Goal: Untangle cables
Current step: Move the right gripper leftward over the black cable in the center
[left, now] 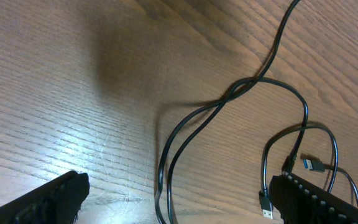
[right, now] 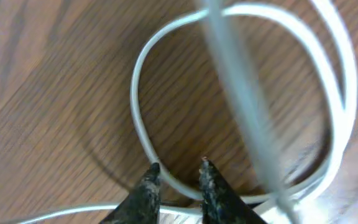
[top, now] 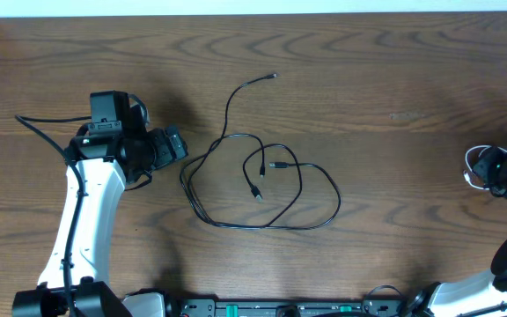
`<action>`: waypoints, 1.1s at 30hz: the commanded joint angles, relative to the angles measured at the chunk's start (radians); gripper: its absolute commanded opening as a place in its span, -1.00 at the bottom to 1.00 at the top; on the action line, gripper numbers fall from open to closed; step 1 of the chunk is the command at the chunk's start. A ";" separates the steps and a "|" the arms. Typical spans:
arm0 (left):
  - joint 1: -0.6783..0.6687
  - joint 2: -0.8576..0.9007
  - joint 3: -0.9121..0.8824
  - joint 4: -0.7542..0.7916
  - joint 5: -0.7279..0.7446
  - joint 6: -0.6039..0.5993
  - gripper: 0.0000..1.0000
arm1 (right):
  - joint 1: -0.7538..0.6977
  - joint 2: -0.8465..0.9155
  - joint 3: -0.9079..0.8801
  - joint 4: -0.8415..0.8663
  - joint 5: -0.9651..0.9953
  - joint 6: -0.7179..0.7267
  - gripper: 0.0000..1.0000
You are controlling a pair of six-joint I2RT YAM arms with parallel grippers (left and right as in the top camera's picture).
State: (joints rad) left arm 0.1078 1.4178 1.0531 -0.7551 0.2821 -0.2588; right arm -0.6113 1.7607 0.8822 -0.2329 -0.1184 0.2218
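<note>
The black cable lies looped on the surface, its long axis left to right. The left pincer, fully released, is just left of it, the nearer arm. Far to its right, the right pincer stands slightly parted astride the white cable.

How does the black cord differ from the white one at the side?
The black cable sprawls mid-table in wide loops that cross; the white cable is a small coil at the right edge. The black cable looks longer than the white cable. The white cable, unlike the black cable, runs between the right gripper's parted fingertips. Both are thin cords on the wooden table.
</note>
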 commanded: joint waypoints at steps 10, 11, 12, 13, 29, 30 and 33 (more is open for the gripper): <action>0.002 0.006 -0.003 -0.002 -0.007 -0.002 0.96 | 0.105 0.005 0.194 -0.288 -0.033 -0.029 -0.46; 0.002 0.006 -0.003 -0.002 -0.007 -0.002 0.96 | 0.117 0.005 0.212 -0.312 -0.022 -0.029 -0.46; 0.002 0.006 -0.003 -0.002 -0.007 -0.002 0.96 | 0.129 0.005 0.227 -0.330 -0.014 -0.032 -0.45; 0.002 0.006 -0.003 -0.002 -0.007 -0.002 0.96 | 0.139 0.005 0.238 -0.341 -0.011 -0.044 -0.46; 0.002 0.006 -0.003 -0.002 -0.007 -0.002 0.96 | 0.312 0.007 0.232 -0.314 -0.372 -0.164 -0.65; 0.002 0.006 -0.003 -0.002 -0.007 -0.002 0.96 | 0.330 0.007 0.232 -0.320 -0.370 -0.164 -0.53; 0.002 0.006 -0.003 -0.002 -0.007 -0.002 0.96 | 0.389 0.007 0.231 -0.336 -0.370 -0.164 -0.13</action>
State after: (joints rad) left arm 0.1078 1.4178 1.0531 -0.7547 0.2821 -0.2588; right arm -0.2596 1.7607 1.1126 -0.5617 -0.4332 0.0685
